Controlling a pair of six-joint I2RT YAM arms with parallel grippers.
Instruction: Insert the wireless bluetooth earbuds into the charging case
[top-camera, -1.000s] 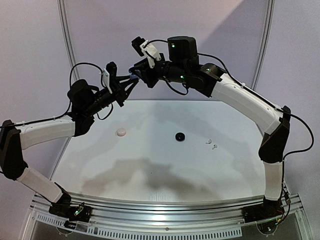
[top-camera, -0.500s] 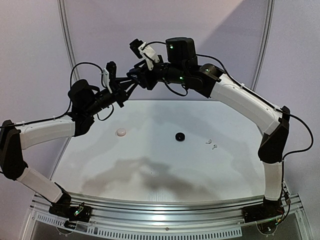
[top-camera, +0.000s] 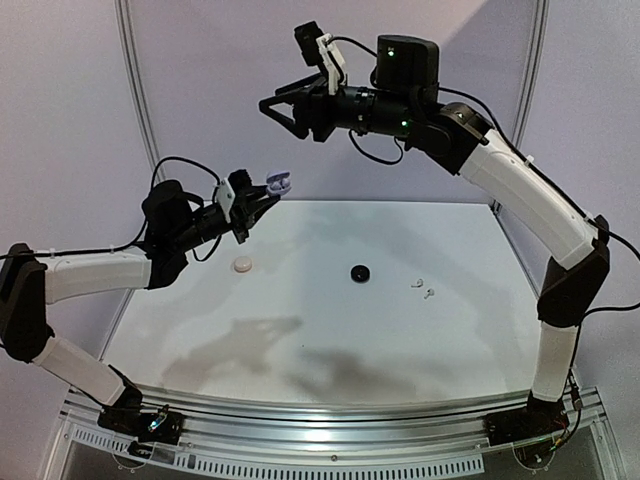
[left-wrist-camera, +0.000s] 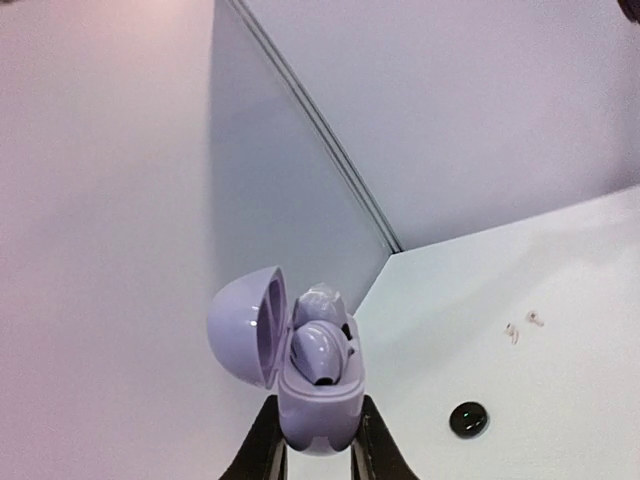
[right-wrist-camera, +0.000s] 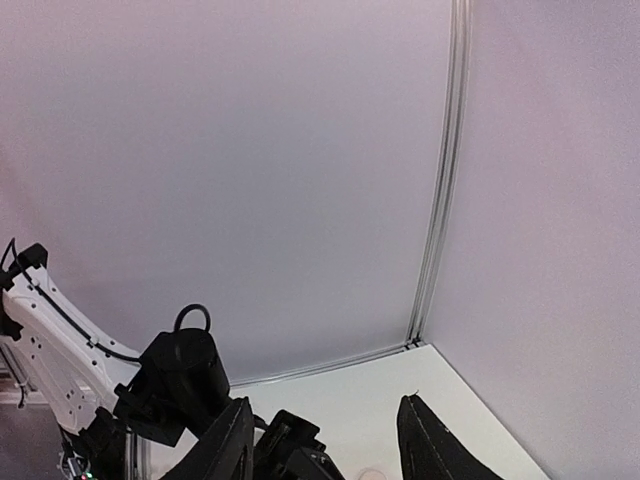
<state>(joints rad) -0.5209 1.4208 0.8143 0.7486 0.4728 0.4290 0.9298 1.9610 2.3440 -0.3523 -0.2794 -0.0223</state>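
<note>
Left claw (top-camera: 258, 200) clamped on an open lavender case (left-wrist-camera: 320, 390); right claw (top-camera: 275, 112) spread apart, nothing between its fingers.

Between the left claw's fingers (left-wrist-camera: 262, 445) the case stands upright, its lid (left-wrist-camera: 245, 325) swung open, with pale lavender earbuds (left-wrist-camera: 320, 352) seated inside. On the table (top-camera: 300, 330), a white round case (top-camera: 242, 265) lies nearest below that claw. A black round case (top-camera: 359, 272) lies farther to the claw's right, and two white earbuds (top-camera: 417, 283) farthest right. The right claw hangs high above, well apart.
</note>
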